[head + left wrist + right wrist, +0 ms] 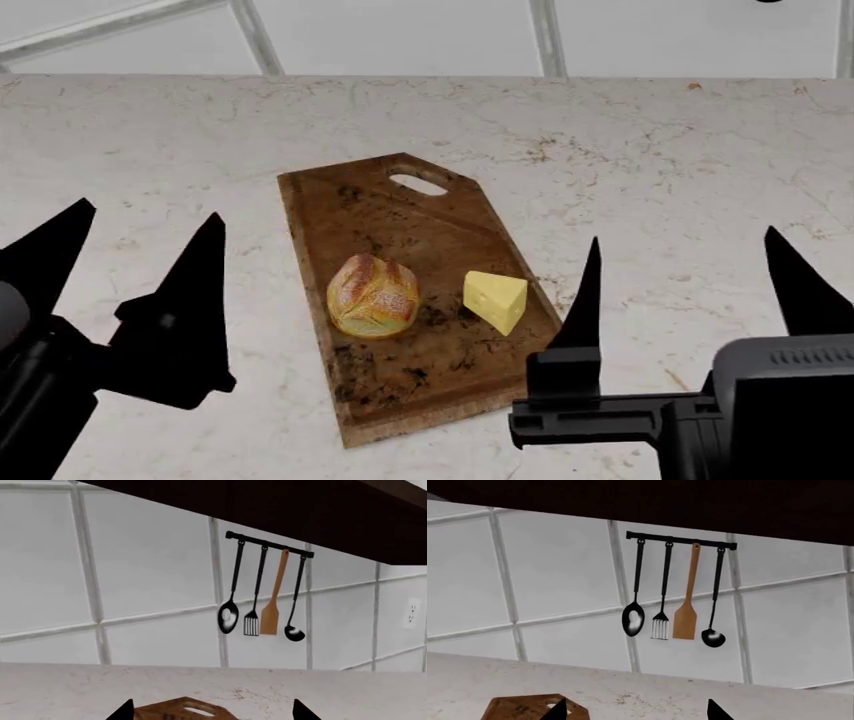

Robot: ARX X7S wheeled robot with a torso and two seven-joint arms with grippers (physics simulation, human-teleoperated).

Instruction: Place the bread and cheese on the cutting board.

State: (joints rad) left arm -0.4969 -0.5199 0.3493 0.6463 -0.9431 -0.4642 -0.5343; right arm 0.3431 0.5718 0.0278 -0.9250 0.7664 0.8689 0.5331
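In the head view the dark brown cutting board lies on the pale counter with its handle hole at the far end. The round golden-brown bread and the pale yellow cheese wedge both rest on the board, side by side and a little apart. My left gripper is open and empty to the left of the board. My right gripper is open and empty to the right of the board. The board's handle end shows in the left wrist view and the right wrist view.
A white tiled wall backs the counter. A black rail with a spoon, slotted turner, wooden spatula and ladle hangs on it under a dark cabinet. A wall outlet is further along.
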